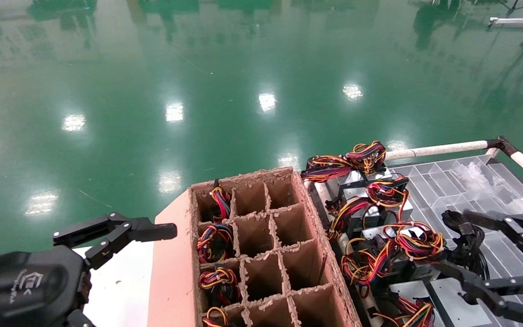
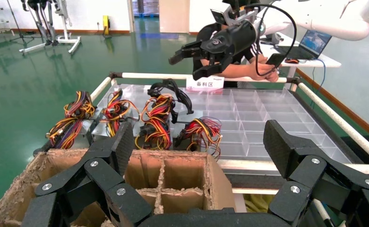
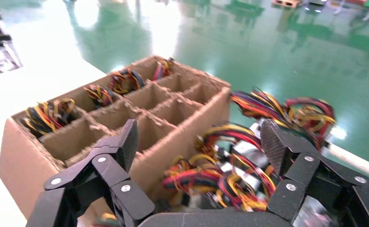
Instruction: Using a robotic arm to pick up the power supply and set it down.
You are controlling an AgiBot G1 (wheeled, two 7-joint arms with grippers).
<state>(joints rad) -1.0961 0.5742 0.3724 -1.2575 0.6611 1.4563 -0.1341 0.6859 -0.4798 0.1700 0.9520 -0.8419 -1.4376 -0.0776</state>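
Observation:
The power supply shows mainly as its bundle of black cables (image 1: 465, 240), lying on the clear tray among grey boxes with red-yellow wires (image 1: 407, 240); I cannot separate its grey box from its neighbours. The same black cables (image 2: 169, 91) loop up in the left wrist view. My right gripper (image 1: 454, 240) is open well above the tray, not yet around that bundle. In its own view the right gripper (image 3: 201, 142) is open over coloured wires beside the cardboard box. My left gripper (image 2: 199, 142) is open and holds nothing, low at the near left, with its wrist (image 1: 25, 281) over the white table.
A cardboard box with dividers (image 1: 261, 254) stands in the middle; several left cells hold coloured wire bundles. The clear compartment tray (image 1: 452, 181) has a white padded rail (image 1: 438, 149) round it. A person (image 2: 229, 66) sits behind the tray. Green floor lies beyond.

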